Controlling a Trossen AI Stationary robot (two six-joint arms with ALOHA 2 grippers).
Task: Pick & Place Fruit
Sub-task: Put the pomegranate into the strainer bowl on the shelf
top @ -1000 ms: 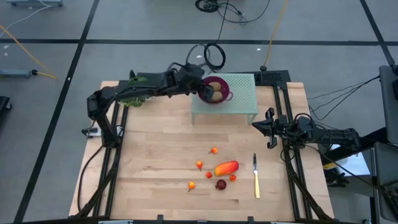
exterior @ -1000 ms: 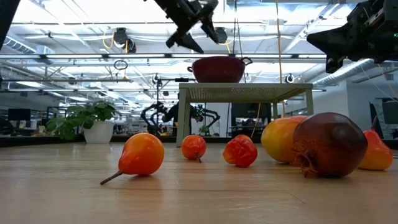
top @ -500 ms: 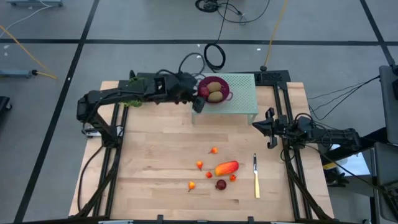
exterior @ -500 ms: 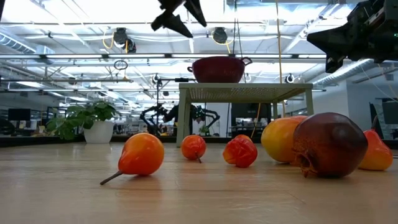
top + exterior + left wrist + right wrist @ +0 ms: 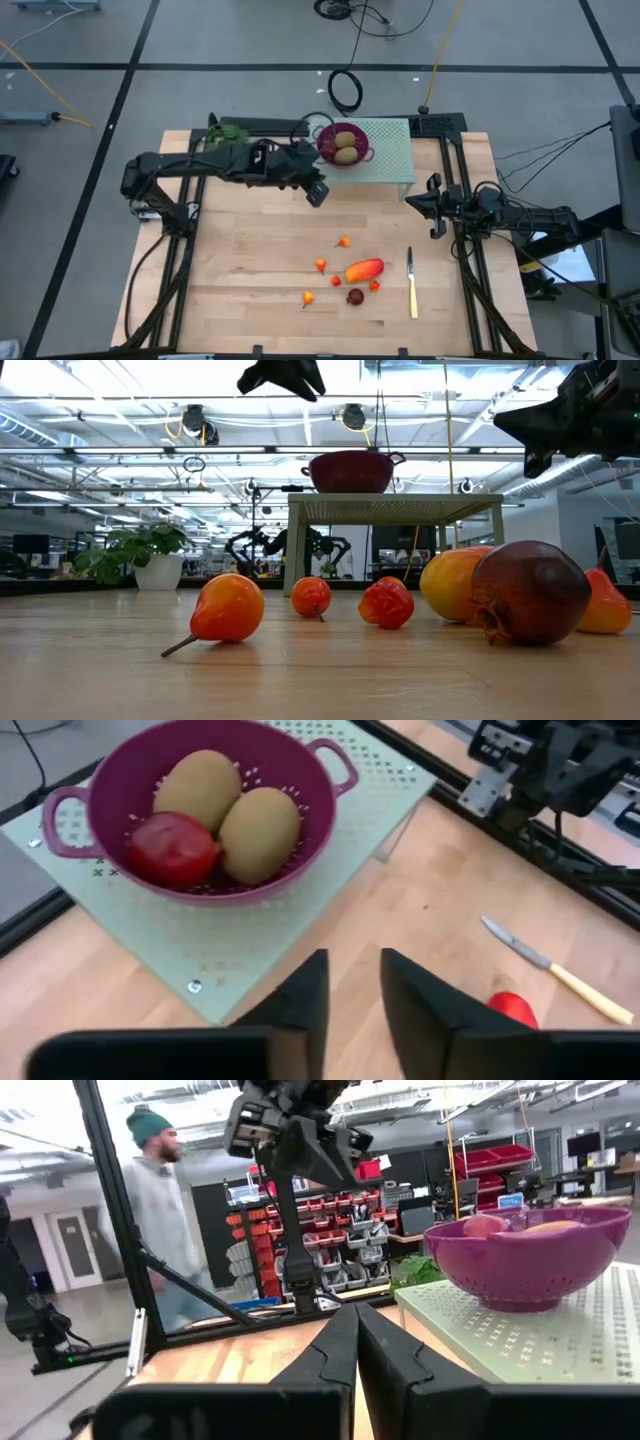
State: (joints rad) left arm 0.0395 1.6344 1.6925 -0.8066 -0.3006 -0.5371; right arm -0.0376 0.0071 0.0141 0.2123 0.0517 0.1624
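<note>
While my left hand (image 5: 317,192) hovers nearly pressed together and empty above bare surface (image 5: 250,250) at upper centre, beside the perforated stand's (image 5: 385,165) left edge, two kiwis (image 5: 343,148) and a red ball (image 5: 173,848) sit in the purple colander (image 5: 345,143). Loose fruit (image 5: 364,270) lies lower centre. My right hand (image 5: 432,208) waits pressed shut at the right edge.

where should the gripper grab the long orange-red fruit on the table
Across its narrow middle, coming straight down from above. The long orange-red fruit lies flat, stretched roughly left to right, so fingers should close across its short width. Small fruits sit close at its left end; avoid that end.
</note>
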